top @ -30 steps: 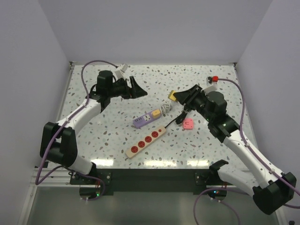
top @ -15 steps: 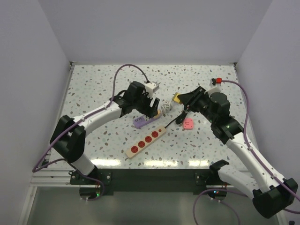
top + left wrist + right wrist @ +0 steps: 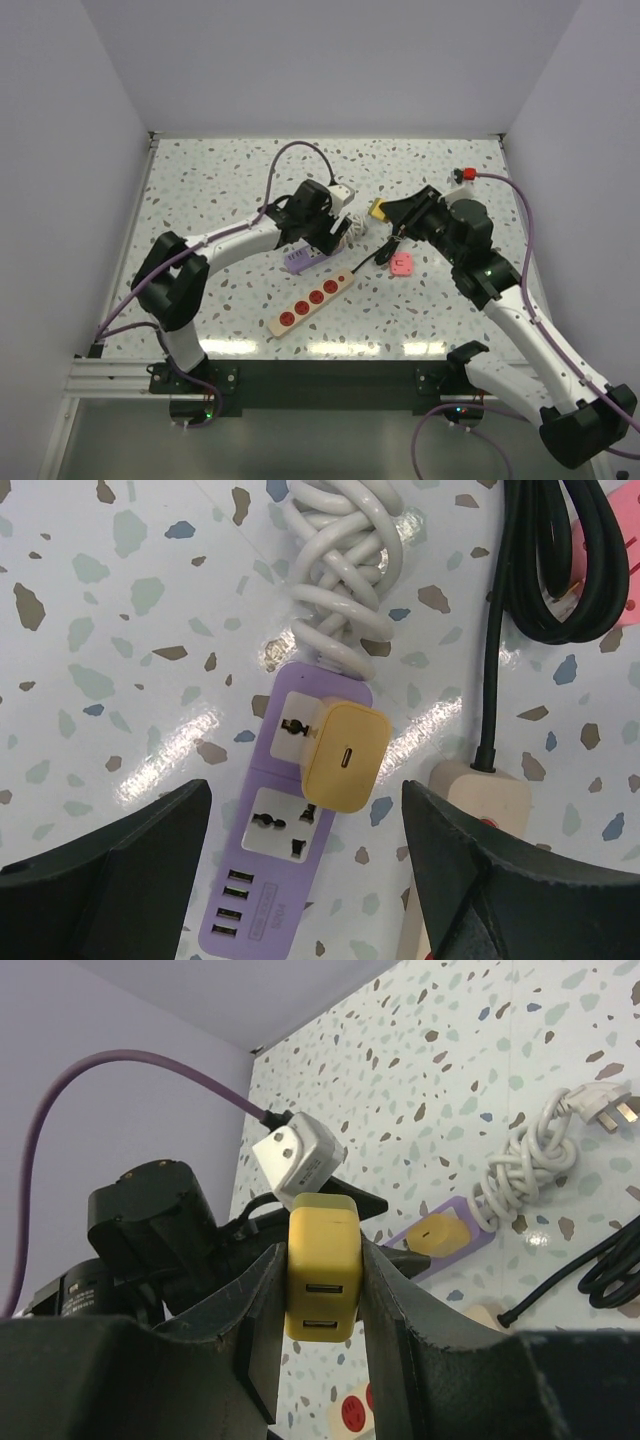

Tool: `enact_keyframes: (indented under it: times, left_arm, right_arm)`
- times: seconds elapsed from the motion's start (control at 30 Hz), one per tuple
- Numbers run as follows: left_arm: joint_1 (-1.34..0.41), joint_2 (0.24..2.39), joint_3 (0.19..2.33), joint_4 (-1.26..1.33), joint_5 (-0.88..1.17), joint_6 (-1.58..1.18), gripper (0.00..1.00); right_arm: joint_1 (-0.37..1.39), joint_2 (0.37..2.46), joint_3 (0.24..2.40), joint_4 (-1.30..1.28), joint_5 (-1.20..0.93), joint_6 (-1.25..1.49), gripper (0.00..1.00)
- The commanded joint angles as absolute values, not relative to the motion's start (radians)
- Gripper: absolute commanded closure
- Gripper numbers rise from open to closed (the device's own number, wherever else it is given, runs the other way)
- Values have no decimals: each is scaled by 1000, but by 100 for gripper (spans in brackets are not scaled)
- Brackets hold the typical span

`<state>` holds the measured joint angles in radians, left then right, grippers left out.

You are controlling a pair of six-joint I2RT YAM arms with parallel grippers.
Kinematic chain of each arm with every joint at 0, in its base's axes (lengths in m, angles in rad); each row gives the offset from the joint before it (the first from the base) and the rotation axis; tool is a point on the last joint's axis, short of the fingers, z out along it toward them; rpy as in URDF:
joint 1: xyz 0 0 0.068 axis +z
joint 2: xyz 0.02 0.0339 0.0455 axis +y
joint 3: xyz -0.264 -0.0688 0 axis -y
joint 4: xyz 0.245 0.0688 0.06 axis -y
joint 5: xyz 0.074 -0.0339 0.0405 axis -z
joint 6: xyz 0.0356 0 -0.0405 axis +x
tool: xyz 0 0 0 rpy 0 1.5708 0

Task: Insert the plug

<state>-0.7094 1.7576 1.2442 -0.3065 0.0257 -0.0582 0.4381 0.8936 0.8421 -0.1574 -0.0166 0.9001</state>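
My right gripper (image 3: 320, 1250) is shut on a yellow plug (image 3: 320, 1280) with two USB ports and holds it in the air right of the table's centre (image 3: 378, 209). A purple power strip (image 3: 275, 880) lies flat under my left gripper (image 3: 305, 792). That gripper hangs open above it, one black finger on each side. A second yellow charger (image 3: 345, 755) sits in the strip's upper socket. The lower socket (image 3: 275, 825) shows bare. In the top view the strip (image 3: 303, 261) pokes out below the left gripper (image 3: 327, 238).
A bundled white cable (image 3: 345, 570) leads off the purple strip's far end. A beige strip with red sockets (image 3: 312, 297) lies just nearer, its black cord (image 3: 540, 560) coiled by a pink object (image 3: 402, 263). The left arm's wrist camera (image 3: 298, 1155) is close behind the held plug.
The left arm has come down over the purple strip. The right arm, still holding the plug, has barely moved.
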Motion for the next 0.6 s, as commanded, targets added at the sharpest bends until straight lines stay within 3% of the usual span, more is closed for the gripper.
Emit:
enact_keyframes:
  times: [0.0, 0.17, 0.4, 0.57]
  left_arm:
    - [-718, 1792, 1305, -281, 23, -11, 18]
    - [-722, 1850, 1339, -302, 31, -12, 19]
    - [-732, 1907, 1371, -341, 9, -15, 31]
    - [-732, 1928, 1388, -354, -24, -26, 57]
  right_arm:
    - [436, 870, 836, -124, -5, 923, 100]
    - [436, 859, 833, -135, -3, 923, 100]
    - [436, 859, 836, -141, -3, 916, 100]
    - [436, 873, 836, -133, -3, 916, 100]
